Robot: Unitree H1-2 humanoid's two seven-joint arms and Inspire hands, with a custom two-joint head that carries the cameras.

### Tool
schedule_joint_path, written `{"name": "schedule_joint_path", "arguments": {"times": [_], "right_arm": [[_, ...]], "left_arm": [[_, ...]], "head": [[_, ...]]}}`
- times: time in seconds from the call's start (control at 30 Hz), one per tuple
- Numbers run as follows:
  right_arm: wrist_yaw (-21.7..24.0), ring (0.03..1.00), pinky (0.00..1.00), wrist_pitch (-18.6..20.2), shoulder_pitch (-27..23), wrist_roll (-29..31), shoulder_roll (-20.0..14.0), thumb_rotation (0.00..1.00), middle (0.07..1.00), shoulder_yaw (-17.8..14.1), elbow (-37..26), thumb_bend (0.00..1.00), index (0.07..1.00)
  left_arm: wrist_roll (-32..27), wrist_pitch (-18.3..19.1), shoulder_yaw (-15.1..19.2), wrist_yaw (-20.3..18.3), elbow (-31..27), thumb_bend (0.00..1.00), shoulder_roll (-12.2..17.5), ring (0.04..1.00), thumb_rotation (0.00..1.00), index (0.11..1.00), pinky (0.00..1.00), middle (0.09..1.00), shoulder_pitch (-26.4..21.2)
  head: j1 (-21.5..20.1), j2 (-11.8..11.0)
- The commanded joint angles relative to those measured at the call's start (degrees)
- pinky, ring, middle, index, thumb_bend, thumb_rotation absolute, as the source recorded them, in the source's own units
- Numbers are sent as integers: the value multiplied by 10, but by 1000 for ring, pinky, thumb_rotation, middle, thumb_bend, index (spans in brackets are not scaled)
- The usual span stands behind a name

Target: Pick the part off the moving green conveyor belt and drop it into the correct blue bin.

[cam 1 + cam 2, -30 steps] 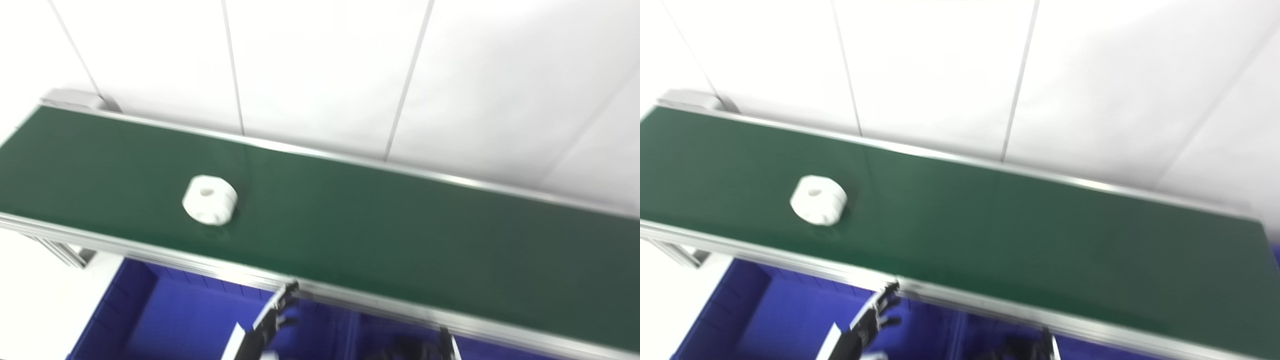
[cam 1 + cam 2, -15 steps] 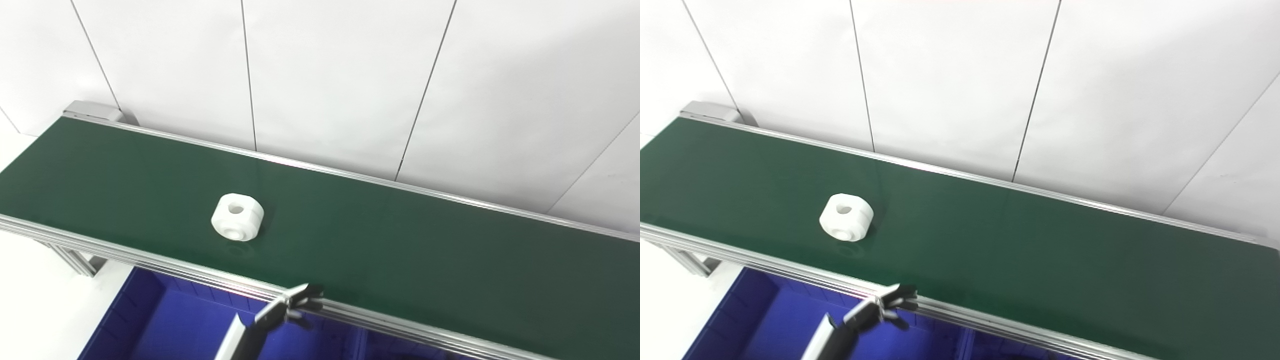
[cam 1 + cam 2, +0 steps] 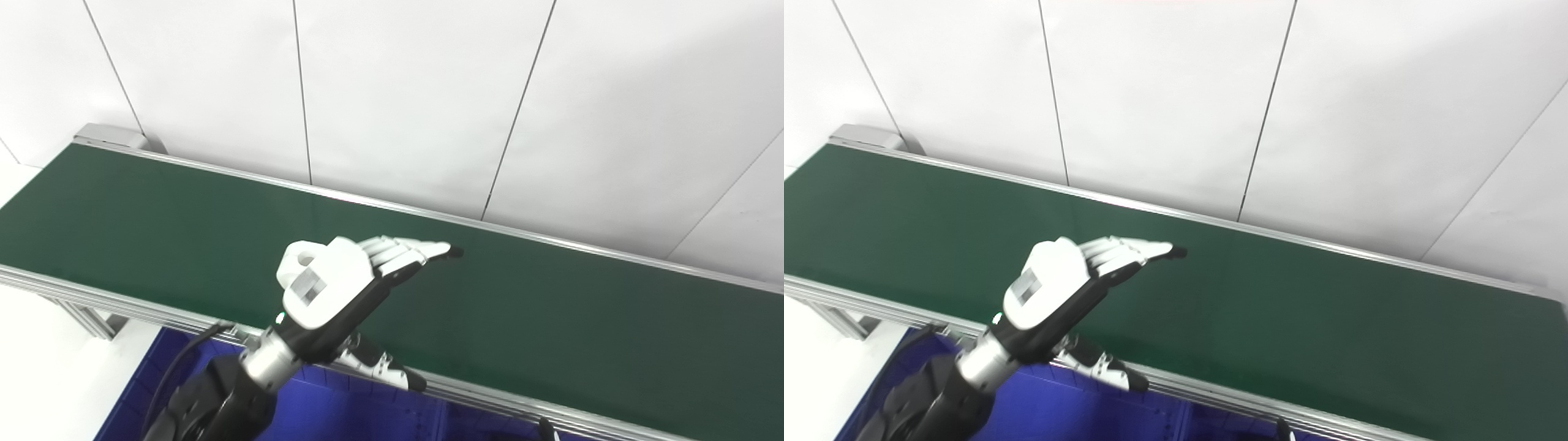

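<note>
A white round part with a centre hole [image 3: 296, 258] lies on the green conveyor belt [image 3: 551, 318]. It is mostly hidden behind my left hand [image 3: 343, 285]. The left hand is raised over the belt's near half, open, with its fingers [image 3: 407, 252] stretched to the right and the thumb [image 3: 380, 367] hanging apart over the belt's near rail. It also shows in the right eye view [image 3: 1062, 294], where it covers the part. Only a dark sliver of my right hand [image 3: 545, 429] shows at the bottom edge.
Blue bins [image 3: 343, 416] sit below the belt's near aluminium rail [image 3: 490, 398], with a divider between them. A white panelled wall [image 3: 398, 92] stands behind the belt. The belt's left end and its frame leg [image 3: 92, 321] are at the left.
My left hand has risen from below the belt's near rail to over the belt, in front of the part. The part has drifted right along the belt.
</note>
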Motion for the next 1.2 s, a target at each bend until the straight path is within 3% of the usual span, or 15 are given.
{"name": "schedule_joint_path", "arguments": {"times": [0.0, 0.17, 0.4, 0.7, 1.0, 1.17], "right_arm": [[2, 1000, 1000, -30, -2, -3, 4, 937, 1000, -3, -14, 939, 1000], [5, 1000, 1000, -27, -3, -9, 11, 958, 1000, -2, -19, 923, 1000], [8, 1000, 1000, -17, -2, -15, 19, 976, 1000, -2, -32, 918, 1000], [9, 1000, 1000, -6, 5, -28, 26, 978, 1000, 0, -47, 890, 1000], [17, 1000, 1000, 6, 10, -33, 24, 977, 1000, -3, -60, 876, 1000], [21, 1000, 1000, 10, 12, -32, 23, 977, 1000, -3, -66, 876, 1000]], "left_arm": [[22, 17, -3, -23, 9, 1000, 7, 843, 246, 881, 787, 866, -47], [10, 31, -6, -62, 76, 1000, 34, 829, 176, 848, 771, 847, -124], [-27, 73, -22, -144, 163, 999, 62, 886, 150, 855, 849, 873, -214], [-46, 93, -25, -134, 241, 1000, 71, 878, 131, 844, 800, 875, -234], [-47, 143, -52, -188, 292, 1000, 82, 887, 193, 879, 814, 906, -253], [-23, 161, -83, -204, 311, 1000, 91, 888, 227, 872, 798, 900, -258]], "head": [[0, 5], [-8, 16], [-14, 23], [-25, 33], [-25, 42], [-28, 48]]}}
